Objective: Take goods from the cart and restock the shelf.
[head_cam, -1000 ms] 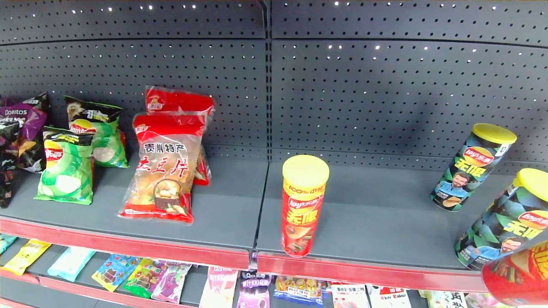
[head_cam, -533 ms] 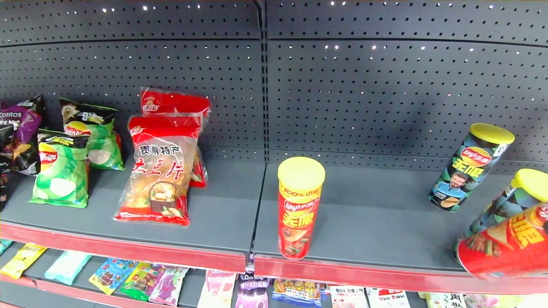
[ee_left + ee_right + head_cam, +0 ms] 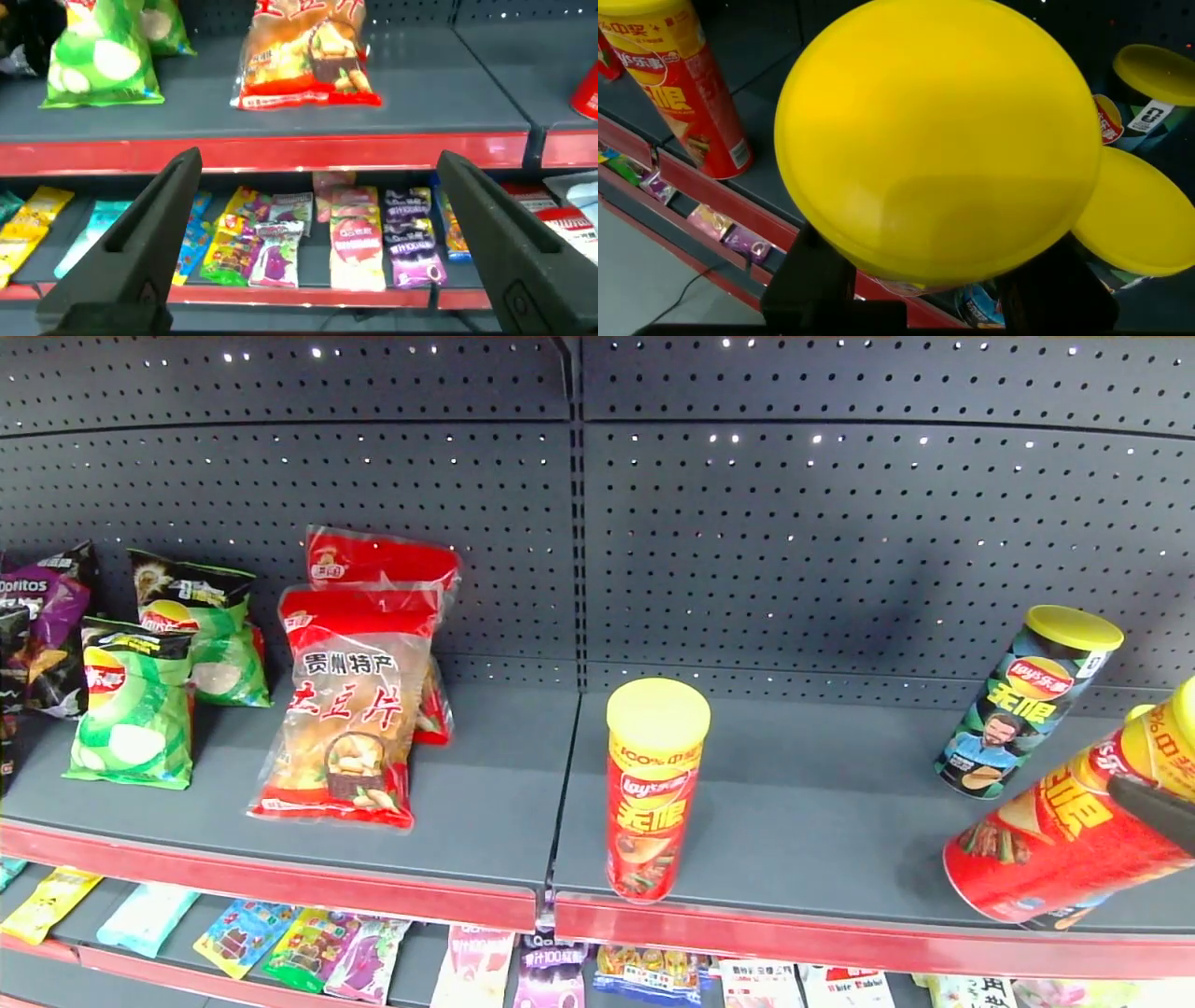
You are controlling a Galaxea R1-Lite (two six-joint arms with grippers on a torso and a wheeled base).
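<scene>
Shows R gripper (image 3: pixel 1153 810) clamped on tilted can (image 3: pixel 1055 840), right of upright can (image 3: pixel 656 789); L gripper (image 3: pixel 313 233) wide open, empty, facing left of upright can.

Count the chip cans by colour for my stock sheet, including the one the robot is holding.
Red cans: 2 (standing red can, tilted red can in the right gripper)
Dark cans: 2 (rear dark can, front dark can partly hidden behind the tilted one)
Total: 4

left pincer (image 3: pixel 318 157) spread wide (facing the shelf (image 3: pixel 439 98)); snack bag (image 3: pixel 304 51) on the shelf
</scene>
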